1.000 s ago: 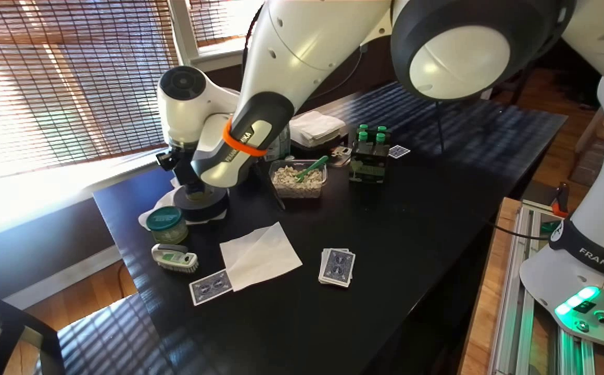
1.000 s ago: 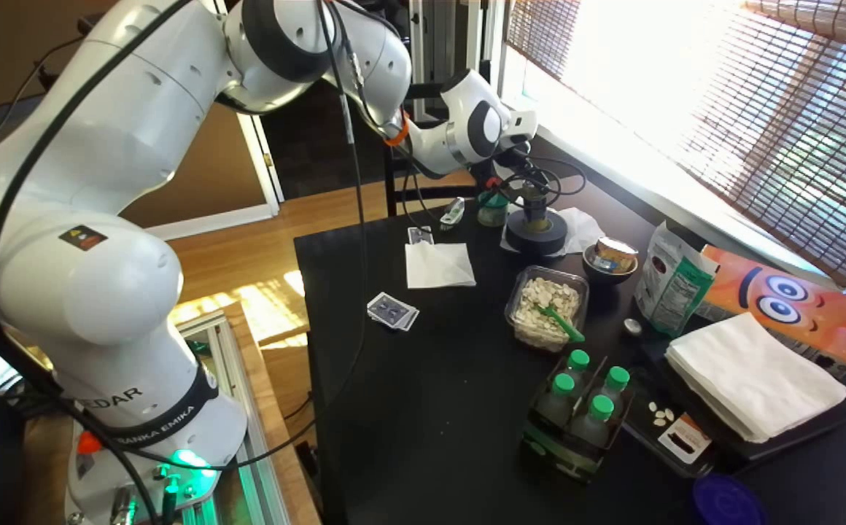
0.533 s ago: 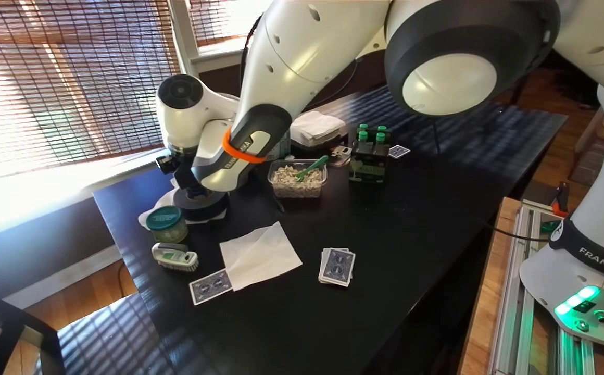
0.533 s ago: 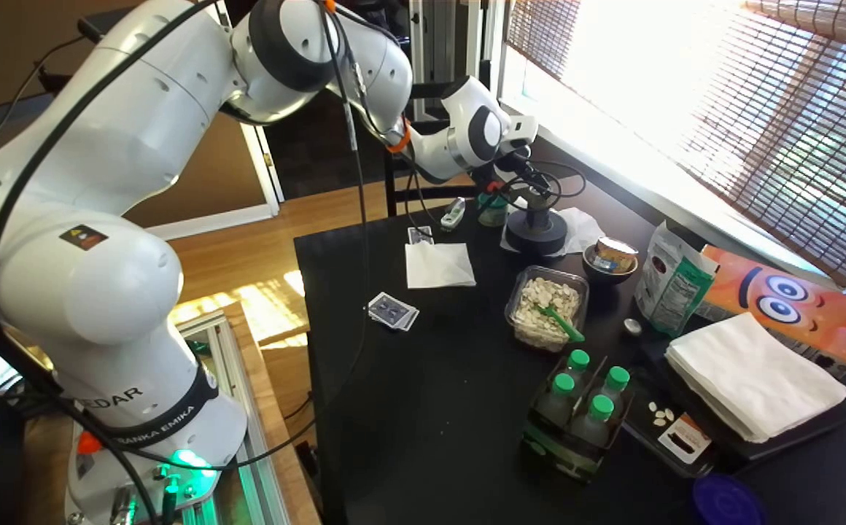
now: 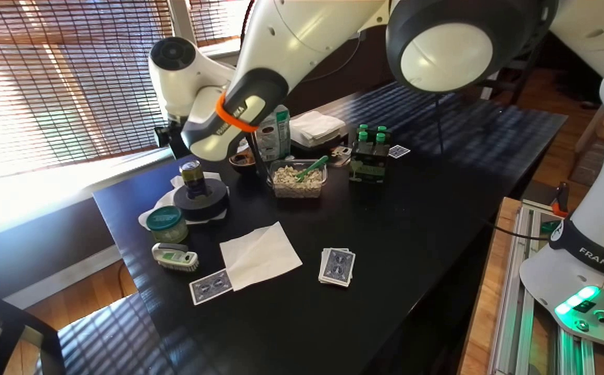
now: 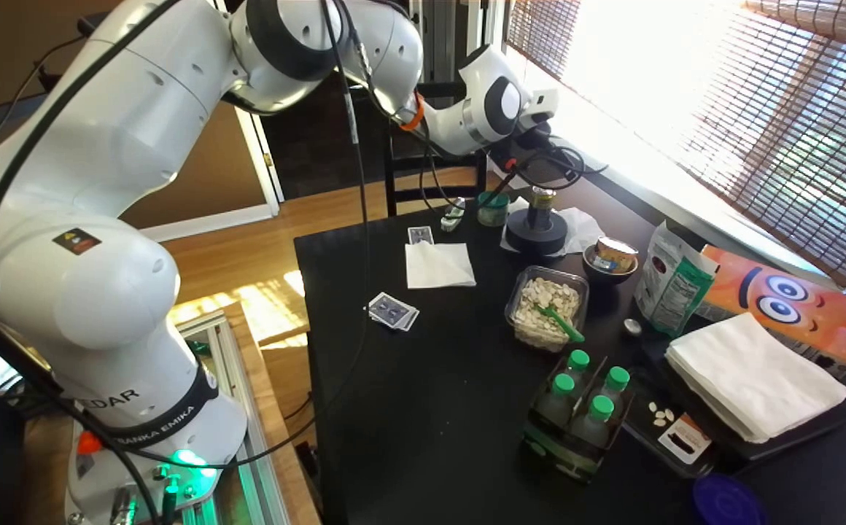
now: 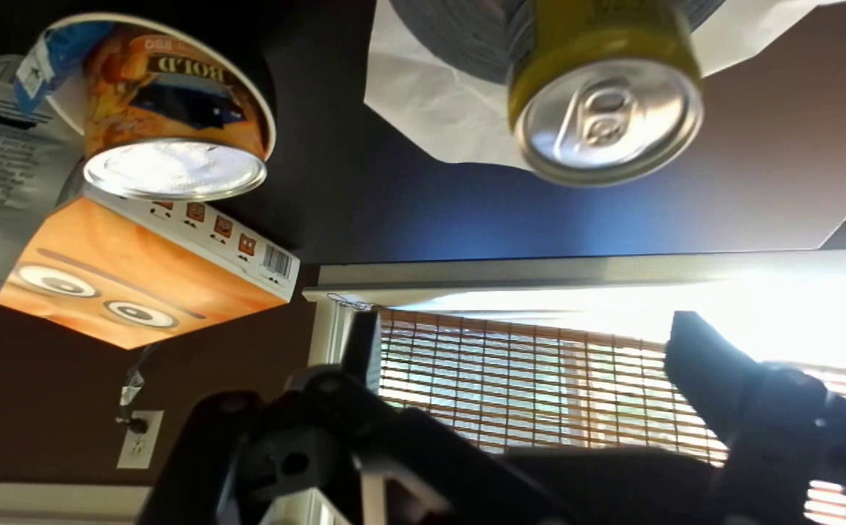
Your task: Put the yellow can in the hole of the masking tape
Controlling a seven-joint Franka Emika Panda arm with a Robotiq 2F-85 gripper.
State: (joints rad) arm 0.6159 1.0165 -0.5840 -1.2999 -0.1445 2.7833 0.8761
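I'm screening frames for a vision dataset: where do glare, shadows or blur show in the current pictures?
Both exterior views: parts of the window burn out to white; in an exterior view, slatted shadows stripe the chair at lower left and parts of the table; wrist view: the gripper looks out of focus, and the yellow can has bright reflections on its top.

I see a bright window (image 6: 634,65) running along one long edge of the dark table (image 5: 395,234), slatted blinds (image 5: 73,83) hanging over it. Off a short edge stands a dark chair (image 5: 109,333), its seat barred with light. Past the opposite long edge, sunlight (image 6: 271,321) lies in patches on the wooden floor (image 6: 241,255). My wrist view shows a brown wall (image 7: 51,415) with an outlet (image 7: 138,441).
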